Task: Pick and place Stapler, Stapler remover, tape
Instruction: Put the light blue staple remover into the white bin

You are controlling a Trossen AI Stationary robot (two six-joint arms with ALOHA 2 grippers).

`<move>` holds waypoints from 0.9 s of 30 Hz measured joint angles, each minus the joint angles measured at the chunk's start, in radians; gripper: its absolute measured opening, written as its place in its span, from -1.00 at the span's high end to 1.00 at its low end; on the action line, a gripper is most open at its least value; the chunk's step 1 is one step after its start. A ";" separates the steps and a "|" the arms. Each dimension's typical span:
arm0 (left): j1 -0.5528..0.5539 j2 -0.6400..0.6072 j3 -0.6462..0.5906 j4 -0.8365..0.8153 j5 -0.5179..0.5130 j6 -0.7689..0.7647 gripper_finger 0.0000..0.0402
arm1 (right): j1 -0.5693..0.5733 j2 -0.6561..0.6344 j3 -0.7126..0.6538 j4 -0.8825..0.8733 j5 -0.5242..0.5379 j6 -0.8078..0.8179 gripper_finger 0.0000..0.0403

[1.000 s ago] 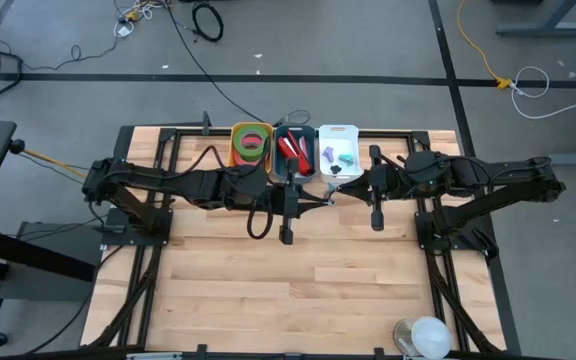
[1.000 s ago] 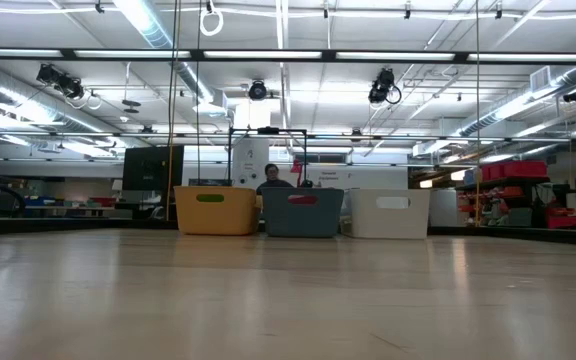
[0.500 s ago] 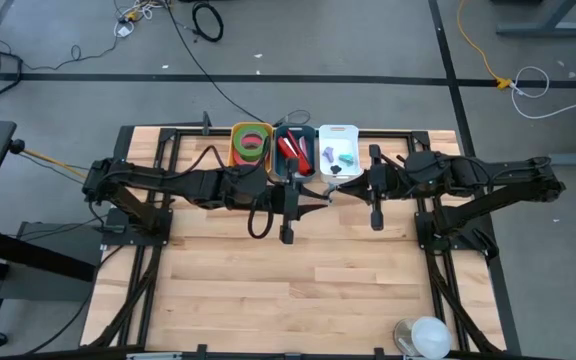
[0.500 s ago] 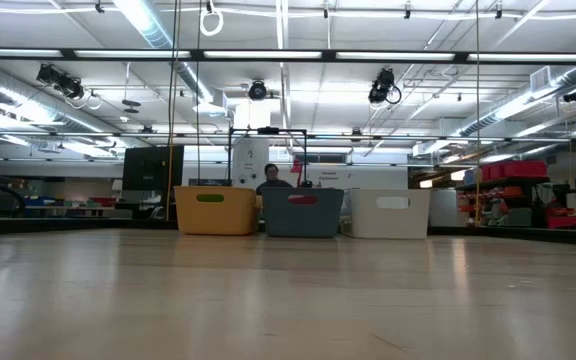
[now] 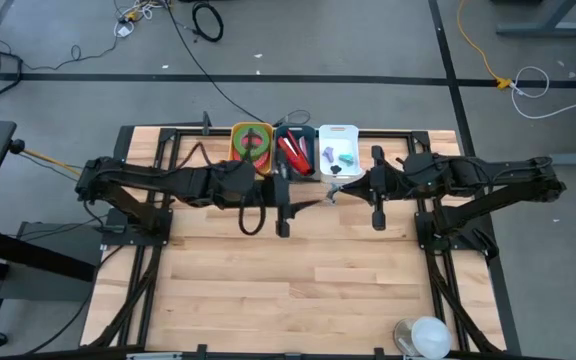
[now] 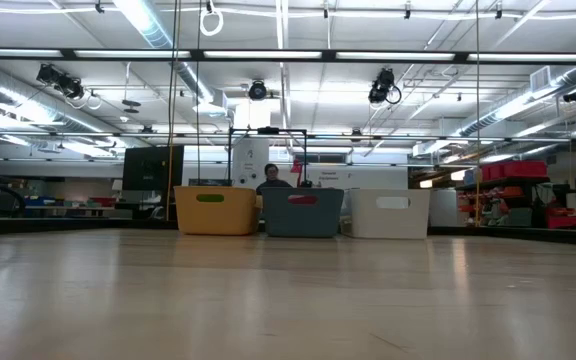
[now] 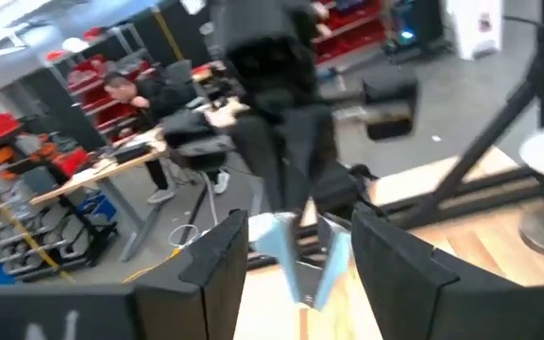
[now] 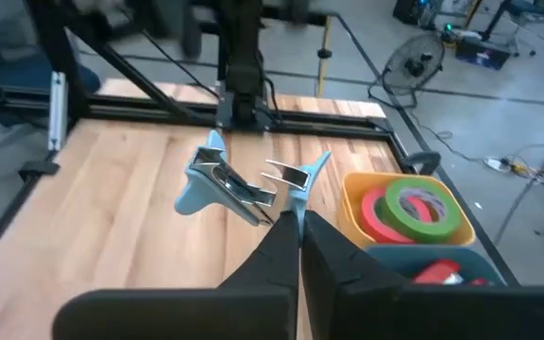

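A light-blue staple remover point(image 8: 239, 184) with metal jaws hangs above the table's middle, and my right gripper point(image 8: 297, 225) is shut on it. In the high view that gripper point(image 5: 336, 192) reaches in from the right. My left gripper point(image 7: 300, 250) faces it from the left point(image 5: 308, 203) and is open. Its wrist view shows the remover point(image 7: 302, 257) between its spread fingers. A pinkish-red and a green tape roll point(image 8: 409, 210) lie in the yellow bin point(image 5: 236, 130). Red staplers point(image 5: 290, 150) lie in the grey bin. My right gripper pinches the remover by the near end of one light-blue wing point(image 8: 294, 200), between its two fingers. The fingers come from the table's right side, slanting a little down. The remover is lifted clear of the table, and its jaws and other wing stick out beyond the fingertips.
Three bins stand in a row at the far edge: yellow, grey point(image 6: 302, 212) and white point(image 5: 353, 130), the white one holding small removers. A white round object point(image 5: 423, 335) sits at the near right edge. Bare wood point(image 5: 298, 280) fills the near half. A person point(image 6: 271, 178) sits beyond the table.
My left arm has drawn back a little toward the table's left edge, away from my right gripper. The remover has stayed with my right gripper, which has kept still.
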 joint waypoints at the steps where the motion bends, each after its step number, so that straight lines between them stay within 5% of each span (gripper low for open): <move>1: 0.000 -0.009 0.000 0.000 -0.008 -0.010 0.03 | 0.000 0.000 0.000 -0.010 0.011 0.001 0.98; 12: 0.008 -0.067 0.001 0.004 -0.013 -0.135 0.10 | -0.136 0.000 0.000 -0.115 0.050 0.054 0.98; 27: 0.008 -0.066 0.001 -0.001 -0.013 -0.135 0.11 | -0.523 0.131 0.000 -0.119 -0.070 0.005 0.98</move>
